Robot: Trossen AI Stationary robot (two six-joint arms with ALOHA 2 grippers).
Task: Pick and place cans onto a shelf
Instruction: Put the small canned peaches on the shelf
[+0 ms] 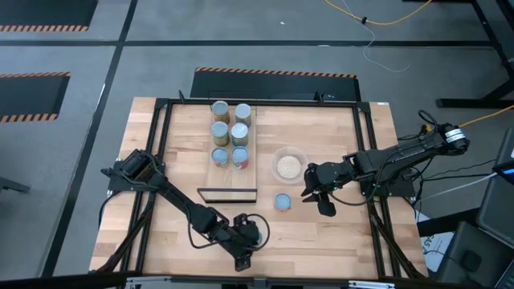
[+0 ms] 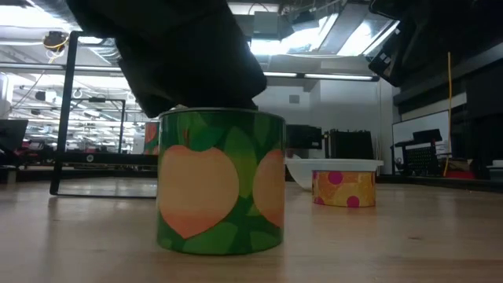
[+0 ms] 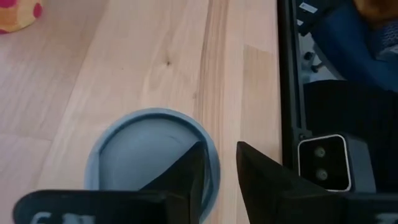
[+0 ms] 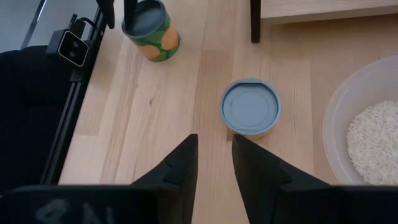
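The left claw point(image 1: 243, 258) sits low over a green can point(image 4: 151, 28) printed with peaches, near the worktop's point(image 1: 337, 241) front edge. Its fingers look nearly pressed together above the can's pale-blue lid, though whether they pinch the rim I cannot tell. The right claw point(image 1: 317, 197) hovers with its fingers slightly spread just beside a second can point(image 1: 282, 201), which stands apart from it on its own, between the claw and the shelf.

The main risk, as I judge it, is at the left side: the green can stands close to the black frame rail at the front, so an off-centre closing of the fingers on its rim could tip or push it toward the edge. Its smooth round wall would let it roll freely once down. On the right, the clear bowl point(image 1: 288, 164) of pale grains stands near the loose can, and a wide swing could nudge it.

6 cans point(image 1: 230, 134) already stand in 2 rows on the shelf point(image 1: 233, 177), a long light-wood board with a thin black frame at its near end. The cans are short cylinders with glossy printed labels and flat lids ringed by a raised lip. The worktop is pale butcher-block with visible grain
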